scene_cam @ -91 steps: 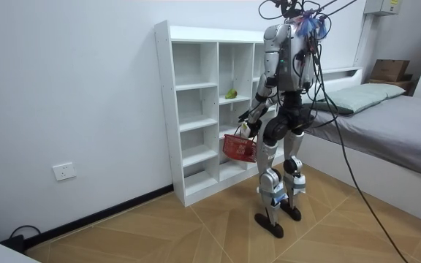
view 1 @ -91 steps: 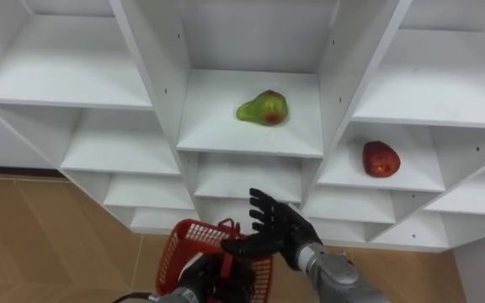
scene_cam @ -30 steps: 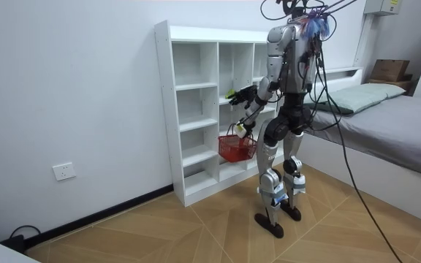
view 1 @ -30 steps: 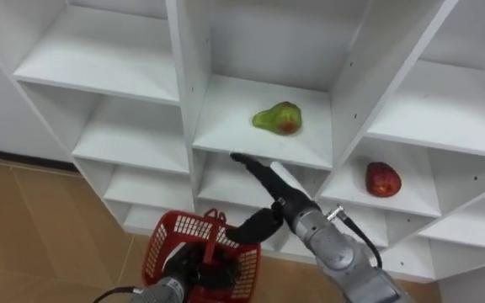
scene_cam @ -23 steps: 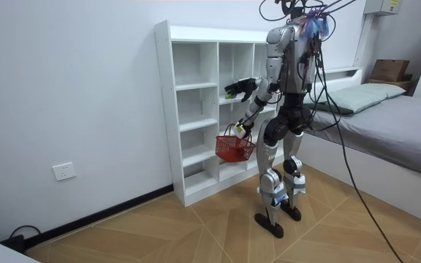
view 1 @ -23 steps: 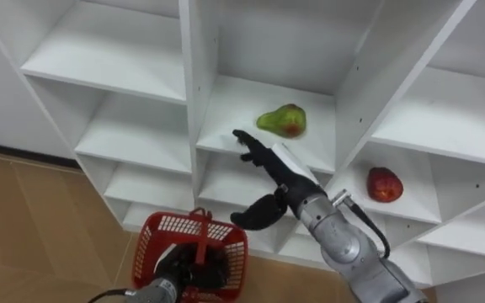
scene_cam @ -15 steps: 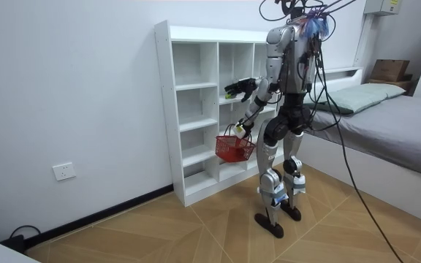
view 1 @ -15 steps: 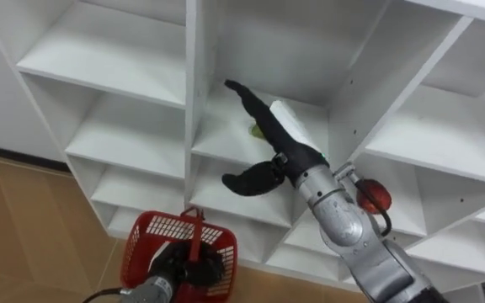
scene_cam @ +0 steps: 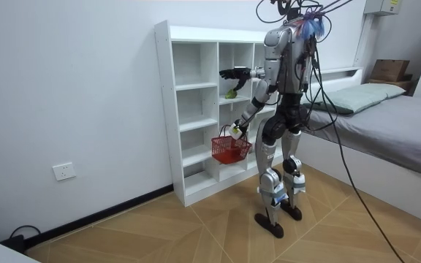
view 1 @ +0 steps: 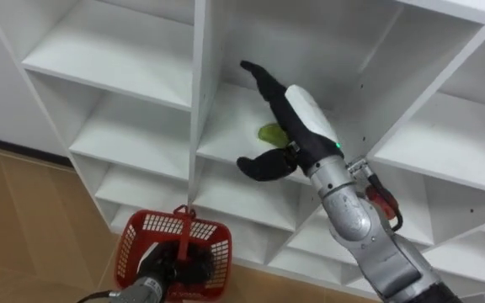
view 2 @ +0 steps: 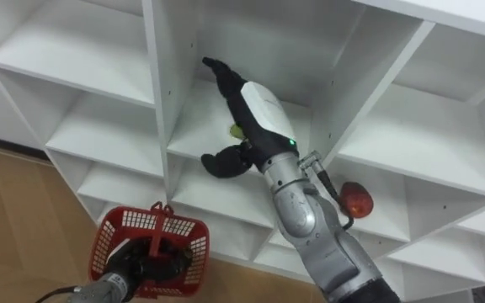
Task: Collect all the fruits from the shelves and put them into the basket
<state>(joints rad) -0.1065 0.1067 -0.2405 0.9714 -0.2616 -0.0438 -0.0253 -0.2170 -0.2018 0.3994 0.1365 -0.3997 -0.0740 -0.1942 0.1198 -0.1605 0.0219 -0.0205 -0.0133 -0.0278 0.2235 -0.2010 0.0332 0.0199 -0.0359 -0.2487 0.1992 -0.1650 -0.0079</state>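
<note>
Now right hand point(view 1: 297, 118), fingers spread wide, hovers over pear point(view 1: 270, 133) on closet shelf point(view 1: 226, 139); left hand point(view 1: 165, 271) curls round red basket point(view 1: 133, 244) handle.

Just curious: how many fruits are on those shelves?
2: a green pear partly behind the robot hand, a red apple one shelf lower right. More may be hidden.

Pear point(view 1: 269, 133) in the closet's point(view 1: 199, 84) middle compartment, right hand point(view 1: 297, 122) just before it, apple point(view 2: 357, 199) in the next compartment right, lower, basket point(view 1: 133, 244) below, hanging from the left hand point(view 1: 160, 276)
</note>
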